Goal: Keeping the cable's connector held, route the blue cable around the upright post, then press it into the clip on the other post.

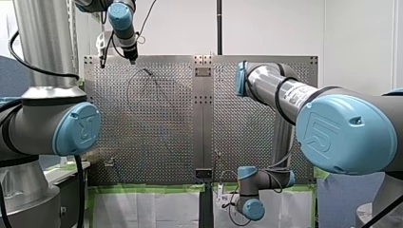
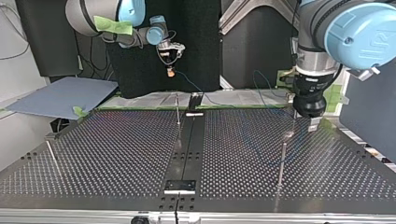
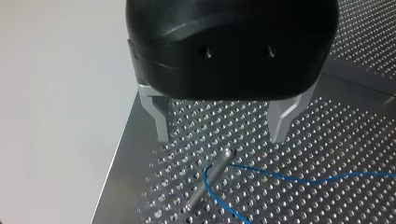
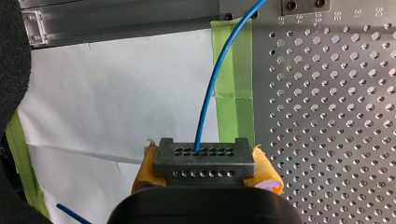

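My right gripper [image 4: 208, 171] has its yellow pads [image 4: 270, 176] shut on the grey connector [image 4: 204, 153], held off the table's edge over white paper. The blue cable [image 4: 209, 88] runs out of the connector toward the perforated table [image 4: 336, 107]. In the top view my right gripper [image 2: 171, 70] hangs beyond the table's far edge. My left gripper [image 3: 222, 135] is open, its metal fingers [image 3: 160, 116] just above an upright post [image 3: 212, 179]. The cable [image 3: 299, 179] bends around that post. In the top view this post [image 2: 282, 158] stands at the right, below my left gripper [image 2: 312, 121]. A second post [image 2: 177, 109] stands near the centre.
A dark centre rail [image 2: 187, 149] divides the table. A thin rod [image 2: 52, 156] stands at the top view's left. A blue-grey board [image 2: 60, 95] lies off the table beyond it. Green tape [image 4: 233, 70] and white paper [image 4: 116, 93] line the table's edge by my right gripper.
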